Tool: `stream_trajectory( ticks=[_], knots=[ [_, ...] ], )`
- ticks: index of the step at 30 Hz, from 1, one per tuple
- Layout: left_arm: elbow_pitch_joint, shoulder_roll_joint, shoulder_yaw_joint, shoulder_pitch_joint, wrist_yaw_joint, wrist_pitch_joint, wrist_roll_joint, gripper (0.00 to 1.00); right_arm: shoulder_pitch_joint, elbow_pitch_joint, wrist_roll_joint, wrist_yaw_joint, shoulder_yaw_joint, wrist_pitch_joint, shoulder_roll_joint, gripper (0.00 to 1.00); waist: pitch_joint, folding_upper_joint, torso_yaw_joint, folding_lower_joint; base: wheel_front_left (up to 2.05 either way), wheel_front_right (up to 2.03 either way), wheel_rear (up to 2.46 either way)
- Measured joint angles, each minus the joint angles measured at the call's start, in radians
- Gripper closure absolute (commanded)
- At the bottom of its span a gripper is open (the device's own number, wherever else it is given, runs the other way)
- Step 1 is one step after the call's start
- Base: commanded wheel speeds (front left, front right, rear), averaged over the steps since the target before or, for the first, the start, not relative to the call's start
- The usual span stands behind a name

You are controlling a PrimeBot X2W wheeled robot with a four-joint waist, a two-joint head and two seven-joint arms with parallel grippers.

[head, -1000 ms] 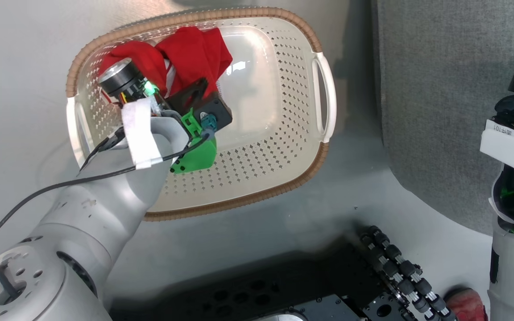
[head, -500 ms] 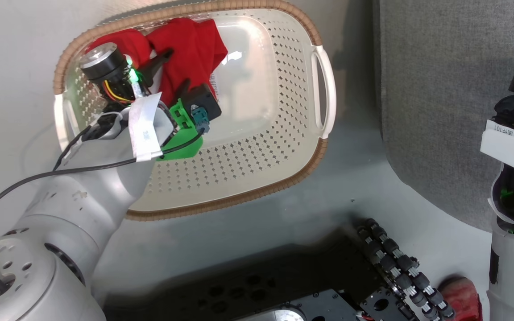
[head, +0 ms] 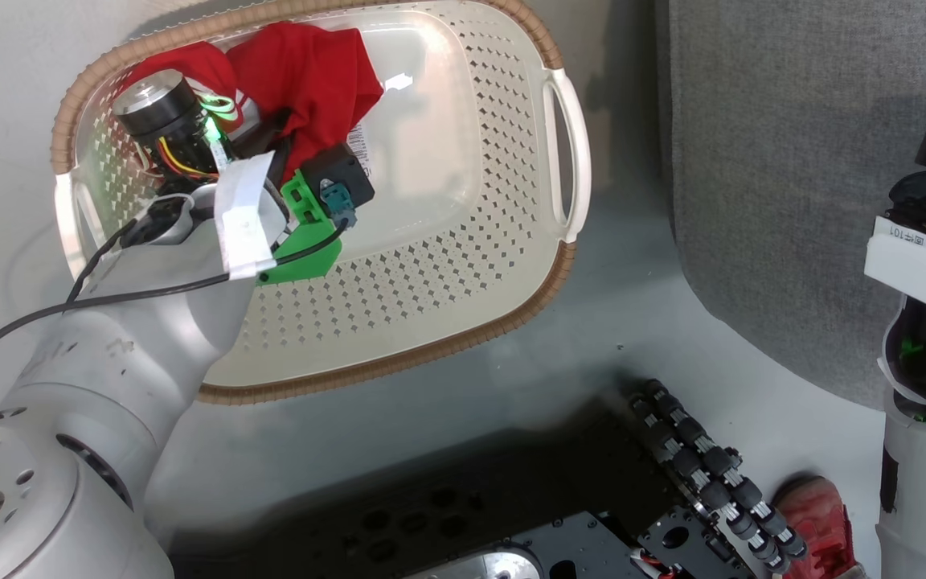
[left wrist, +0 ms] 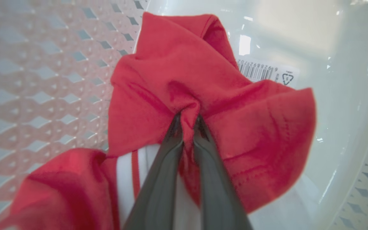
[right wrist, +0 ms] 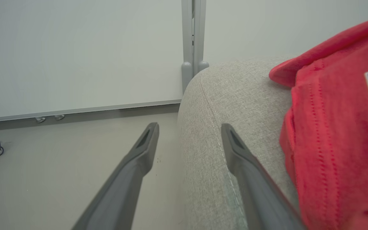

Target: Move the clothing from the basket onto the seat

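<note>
Left wrist view: left gripper (left wrist: 188, 119), jaws clenched on a fold of soft red white-striped shorts (left wrist: 177, 70) inside the cream perforated plastic basket (left wrist: 37, 80). Right wrist view — right gripper (right wrist: 189, 127), jaws released and empty, beside the red jersey (right wrist: 327, 134) lying on the grey fabric seat (right wrist: 235, 86).

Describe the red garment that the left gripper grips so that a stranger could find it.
Find the cream perforated basket beside the grey seat. In its corner, next to a barcode sticker, lies the red garment, pinched by the left gripper. Unlike the lettered red jersey on the seat, it has white stripes.
</note>
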Motion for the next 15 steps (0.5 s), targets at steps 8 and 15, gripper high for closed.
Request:
stream_trajectory(
  ticks=[8,15],
  knots=[
    [-0.028,-0.026,0.134,0.048,-0.001,-0.109,-0.158,1.00,-0.003,0.035,0.027,0.000,-0.022,0.000,0.000,0.00,-0.046,0.0000,0.020,0.0000,0.00,0.00,0.00],
    [-0.215,-0.027,0.222,0.134,0.029,-0.126,-0.217,1.00,-0.004,0.064,0.009,0.000,-0.008,0.000,0.001,0.00,-0.131,0.0000,0.052,0.0000,0.00,0.00,0.00]
  ],
)
